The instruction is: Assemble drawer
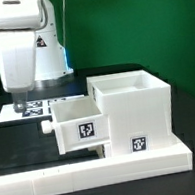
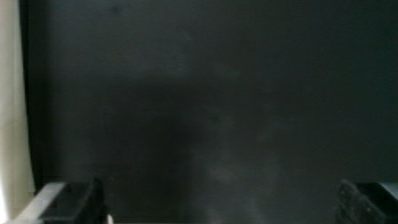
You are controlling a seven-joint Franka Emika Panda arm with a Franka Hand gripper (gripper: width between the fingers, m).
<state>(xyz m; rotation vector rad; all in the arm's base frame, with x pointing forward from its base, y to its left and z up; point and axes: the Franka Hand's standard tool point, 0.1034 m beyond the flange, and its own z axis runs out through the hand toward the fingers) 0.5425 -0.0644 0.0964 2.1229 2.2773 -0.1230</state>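
Note:
The drawer [image 1: 77, 124], a small white open-top box with a square marker and a round knob on its front, sticks partly out of the larger white cube casing [image 1: 142, 104] toward the exterior view's left. My gripper [image 1: 20, 99] hangs low over the black table, left of and behind the drawer and apart from it. In the wrist view the gripper [image 2: 222, 205] is open and empty. Its two dark fingertips [image 2: 71, 203] stand wide apart over bare black table.
The marker board [image 1: 32, 109] lies flat behind the gripper, and a pale strip [image 2: 9, 100] shows at the edge of the wrist view. A low white border wall [image 1: 96, 171] runs along the front, with the casing against it.

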